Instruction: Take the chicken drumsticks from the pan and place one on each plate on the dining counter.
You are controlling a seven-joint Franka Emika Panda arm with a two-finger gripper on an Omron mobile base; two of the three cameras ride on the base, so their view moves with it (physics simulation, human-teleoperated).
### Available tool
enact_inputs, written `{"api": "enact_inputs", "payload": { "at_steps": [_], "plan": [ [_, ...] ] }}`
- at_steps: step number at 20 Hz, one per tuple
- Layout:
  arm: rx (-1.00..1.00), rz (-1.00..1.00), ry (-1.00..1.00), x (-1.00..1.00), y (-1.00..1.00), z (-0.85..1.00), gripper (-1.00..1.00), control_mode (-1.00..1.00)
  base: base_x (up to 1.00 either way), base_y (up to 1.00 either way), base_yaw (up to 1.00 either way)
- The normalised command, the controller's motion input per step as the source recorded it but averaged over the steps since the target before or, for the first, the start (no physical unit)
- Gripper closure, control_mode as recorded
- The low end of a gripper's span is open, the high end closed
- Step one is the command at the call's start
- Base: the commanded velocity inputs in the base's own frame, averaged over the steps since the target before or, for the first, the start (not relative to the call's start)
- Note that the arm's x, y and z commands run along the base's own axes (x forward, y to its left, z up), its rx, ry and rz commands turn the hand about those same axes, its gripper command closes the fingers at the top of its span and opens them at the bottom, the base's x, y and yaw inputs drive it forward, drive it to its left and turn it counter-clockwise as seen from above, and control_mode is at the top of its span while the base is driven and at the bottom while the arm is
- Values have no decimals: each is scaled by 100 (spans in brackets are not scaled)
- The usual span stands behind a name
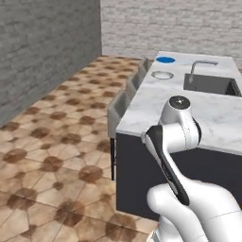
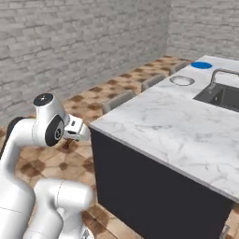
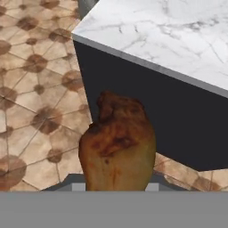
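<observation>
the gripper (image 3: pixel 115 189) pinches a chicken drumstick (image 3: pixel 116 144), held over the tiled floor beside the dining counter (image 2: pixel 177 126). the blue plate (image 1: pixel 165 59) and grey-white plate (image 1: pixel 162 74) sit far along the marble, toward 12 o'clock. best to lift above the counter edge first, keeping the pinch firm, then carry toward one plate.

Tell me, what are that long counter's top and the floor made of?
The dining counter top looks like polished white marble, judging by its grey veins, though it could be imitation. The floor looks like glazed tan tile: angular pieces with brown mottled patches and dark joints.
</observation>
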Motion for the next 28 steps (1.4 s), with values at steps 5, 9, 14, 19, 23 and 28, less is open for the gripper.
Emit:
{"api": "enact_inputs", "payload": {
  "at_steps": [5, 9, 14, 19, 23, 28],
  "plan": [
    [0, 0, 0, 0, 0, 0, 100, 100, 34, 87, -40],
    [0, 0, 0, 0, 0, 0, 100, 100, 27, 86, -43],
    [0, 0, 0, 0, 0, 0, 100, 100, 26, 86, -43],
    [0, 0, 0, 0, 0, 0, 100, 100, 25, 88, -41],
    [0, 0, 0, 0, 0, 0, 100, 100, 25, 88, -41],
    [0, 0, 0, 0, 0, 0, 100, 100, 25, 88, -41]
  ]
}}
